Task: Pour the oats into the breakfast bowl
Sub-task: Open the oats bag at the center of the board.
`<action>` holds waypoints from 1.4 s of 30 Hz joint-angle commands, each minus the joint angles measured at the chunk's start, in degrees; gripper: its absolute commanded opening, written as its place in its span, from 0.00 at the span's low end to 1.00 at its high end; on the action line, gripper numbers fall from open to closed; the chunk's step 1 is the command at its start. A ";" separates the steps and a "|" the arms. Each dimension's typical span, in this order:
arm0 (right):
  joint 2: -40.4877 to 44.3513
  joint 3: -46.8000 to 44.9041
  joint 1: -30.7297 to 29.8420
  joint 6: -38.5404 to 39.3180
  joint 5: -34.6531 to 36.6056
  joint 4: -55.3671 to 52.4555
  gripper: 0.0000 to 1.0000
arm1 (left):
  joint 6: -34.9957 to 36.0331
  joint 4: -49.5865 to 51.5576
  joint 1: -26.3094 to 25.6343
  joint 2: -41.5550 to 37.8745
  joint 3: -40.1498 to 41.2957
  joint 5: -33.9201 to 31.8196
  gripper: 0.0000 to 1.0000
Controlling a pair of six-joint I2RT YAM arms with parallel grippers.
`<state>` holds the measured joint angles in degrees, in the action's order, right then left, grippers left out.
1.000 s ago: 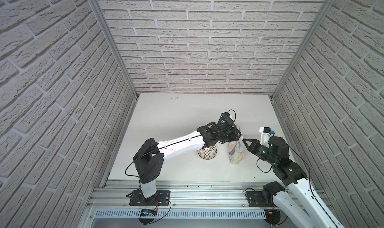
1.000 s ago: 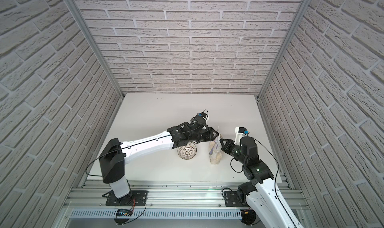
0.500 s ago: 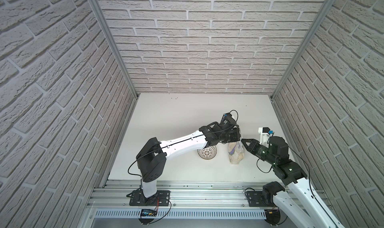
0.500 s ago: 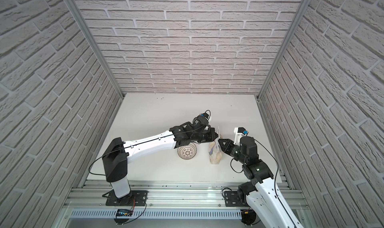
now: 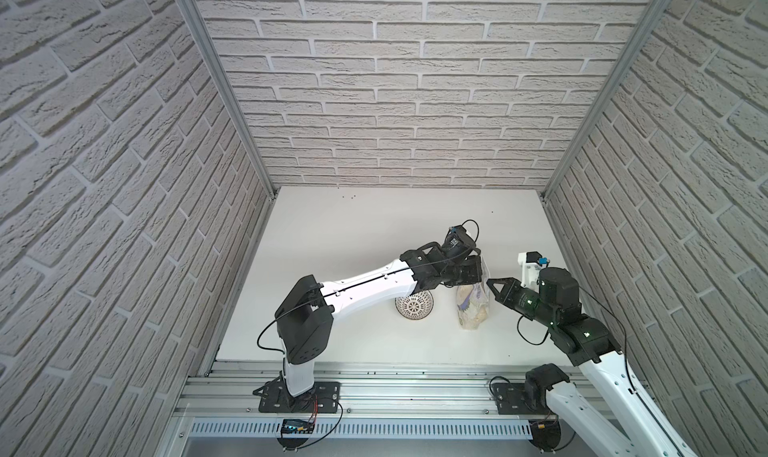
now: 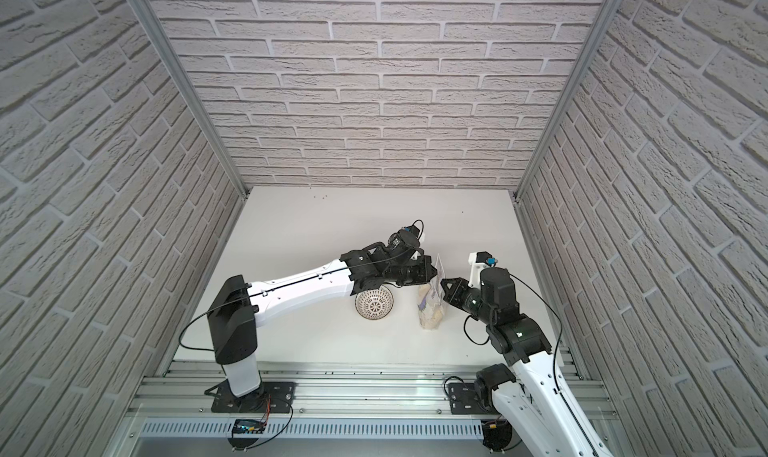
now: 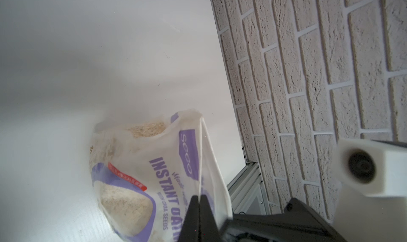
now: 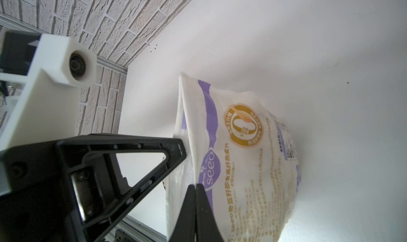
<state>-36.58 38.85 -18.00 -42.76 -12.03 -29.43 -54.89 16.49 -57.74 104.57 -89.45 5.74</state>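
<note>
The oats bag [image 5: 471,309] stands on the counter [image 5: 353,226] just beside the bowl [image 5: 414,308]. The left hand [image 7: 199,199] and right hand [image 8: 195,187] each pinch its top edge from opposite sides, likely to spread the mouth for pouring.

We record the oats bag [image 7: 136,163] clear, printed white, purple and red, with pale beige flakes. We find the bowl [image 5: 414,308] white, bearing a dark radiating lattice. The table [image 5: 353,234] is white.
</note>
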 commanded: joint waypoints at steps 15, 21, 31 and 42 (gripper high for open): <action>-12.24 17.66 0.07 11.51 12.71 -10.35 0.04 | 8.71 10.24 2.54 0.82 -14.00 -6.74 0.00; -15.64 15.84 0.07 11.30 11.09 -8.79 0.05 | 7.49 10.36 2.80 4.65 -14.68 -3.10 0.00; -15.81 21.83 0.08 15.53 9.15 -14.58 0.58 | 8.41 9.21 3.06 3.62 -14.90 -1.73 0.35; -19.86 26.54 -0.01 19.37 5.83 -17.88 0.66 | 8.45 10.38 3.24 3.82 -14.90 -3.73 0.61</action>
<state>-54.52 64.03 -18.04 -25.21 -4.40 -46.54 -46.96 27.88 -55.00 109.73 -102.98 2.96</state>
